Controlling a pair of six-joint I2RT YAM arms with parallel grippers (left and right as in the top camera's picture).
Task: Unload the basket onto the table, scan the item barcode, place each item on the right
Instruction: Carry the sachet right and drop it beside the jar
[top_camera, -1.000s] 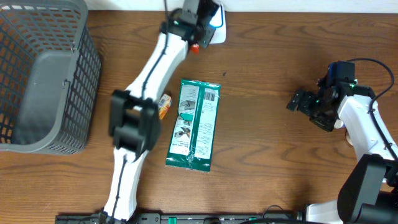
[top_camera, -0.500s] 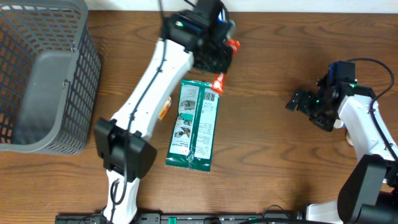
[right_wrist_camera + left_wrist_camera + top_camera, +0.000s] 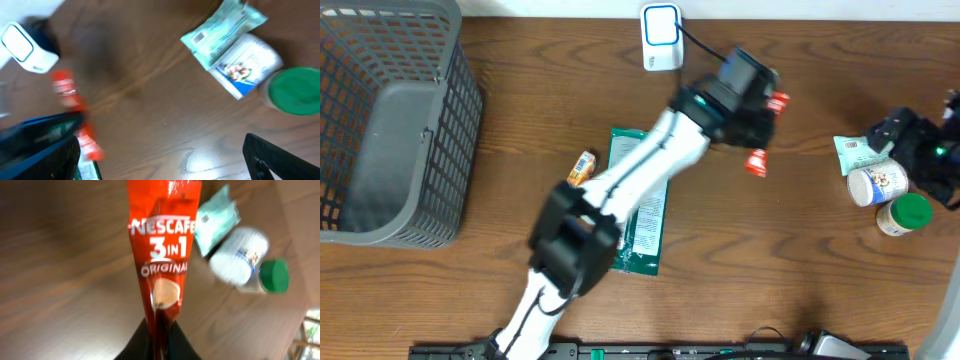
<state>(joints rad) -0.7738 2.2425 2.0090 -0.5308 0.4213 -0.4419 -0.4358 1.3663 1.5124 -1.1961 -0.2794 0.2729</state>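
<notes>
1. A red Nescafé sachet (image 3: 162,255) is pinched near its middle by the left jaws, which are pressed together on it.
2. The sachet is held off the desk (image 3: 770,280). In the overhead view it lies between the white scanner (image 3: 660,38) at the far edge and the group of items on the right, apart from both.
3. In the left wrist view the printed front of the sachet, reading "3 in 1 Original", is turned toward the camera. No barcode can be made out on it.
4. The left arm (image 3: 655,160) is stretched diagonally across the middle of the desk, and part of a long green packet (image 3: 642,215) lying flat is covered by it.
5. A small orange item (image 3: 582,166) is seen just beside the green packet, on its left.
6. The right jaws are spread wide with nothing between them. Two dark fingers are seen in the lower corners of the right wrist view.
7. Near the right jaws, three things are grouped closely: a teal pouch (image 3: 855,152), a white tub (image 3: 877,183) and a green-lidded jar (image 3: 905,213).
8. A grey basket (image 3: 380,120) is placed at the left end of the desk.
</notes>
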